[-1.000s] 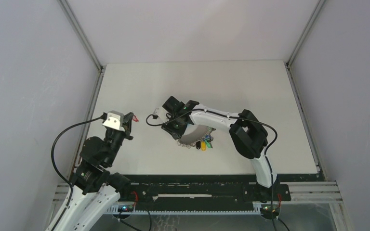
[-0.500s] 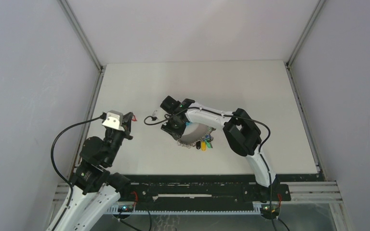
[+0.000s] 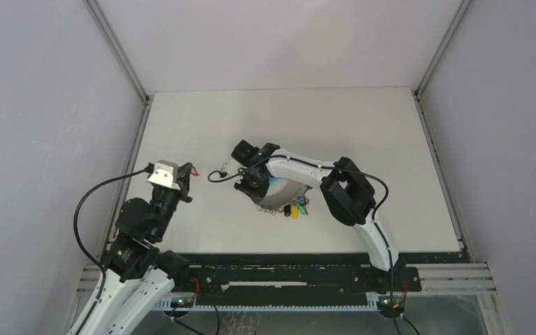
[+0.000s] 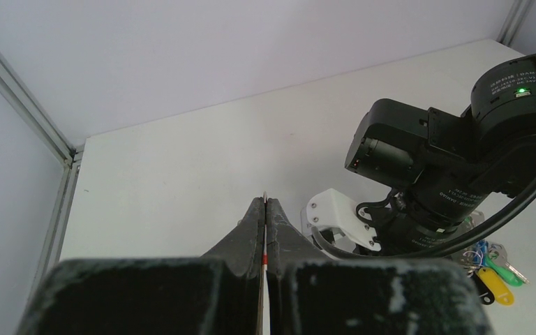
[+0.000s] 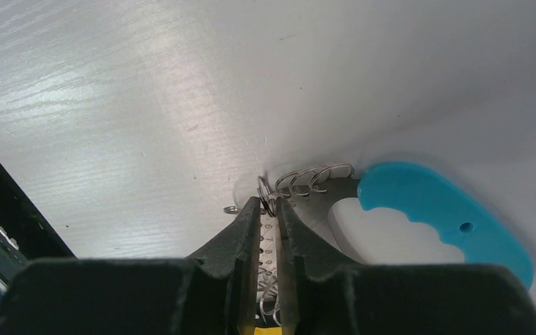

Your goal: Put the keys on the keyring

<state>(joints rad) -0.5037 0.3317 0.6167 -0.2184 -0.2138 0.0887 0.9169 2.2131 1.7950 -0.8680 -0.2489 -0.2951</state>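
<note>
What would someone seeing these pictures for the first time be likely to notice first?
Most striking is the right gripper, stretched across to the middle of the table and pinched on the small wire loops at the rim of the keyring, the one with the light-blue grip. At the table's left side, the left gripper is shut on the thin red-tagged key.

A flat off-white rectangular tabletop (image 3: pixel 202 118) is lying across the middle of the scene and is catching a soft glare in the right wrist view. Pale grey panel walls (image 3: pixel 42 105) are standing around it on three sides. Slim silver metal corner posts (image 3: pixel 117 49) are rising where the panels are meeting. A black strip (image 3: pixel 286 259) is running along the near edge, with a ribbed silver aluminium rail (image 3: pixel 447 279) sitting just below it.
</note>
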